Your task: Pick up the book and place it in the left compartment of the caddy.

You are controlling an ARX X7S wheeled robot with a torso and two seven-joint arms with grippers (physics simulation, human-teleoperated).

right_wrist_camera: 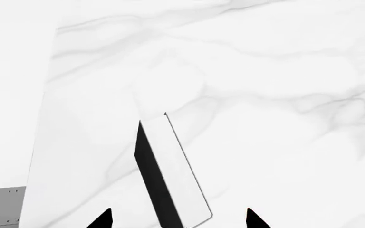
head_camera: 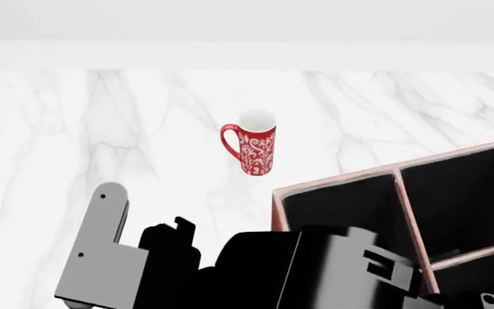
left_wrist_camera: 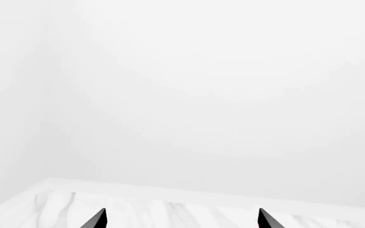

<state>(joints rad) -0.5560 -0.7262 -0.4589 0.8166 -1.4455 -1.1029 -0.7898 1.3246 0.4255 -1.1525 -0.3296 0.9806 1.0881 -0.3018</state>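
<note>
Book [right_wrist_camera: 169, 180]: between right gripper [right_wrist_camera: 178, 219] tips, spread wide; not gripped
Left gripper [left_wrist_camera: 181, 219]: wide, empty
Caddy [head_camera: 341, 183]: four o'clock of mug [head_camera: 253, 147]; left compartment [head_camera: 350, 209] unfilled

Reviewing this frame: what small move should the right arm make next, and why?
Probably ease the right tool forward around the book, then shut. In the right wrist view the book lies between the two spread fingertips, which look clear of it, so nothing is gripped. The left compartment of the caddy appears empty in the head view.
</note>
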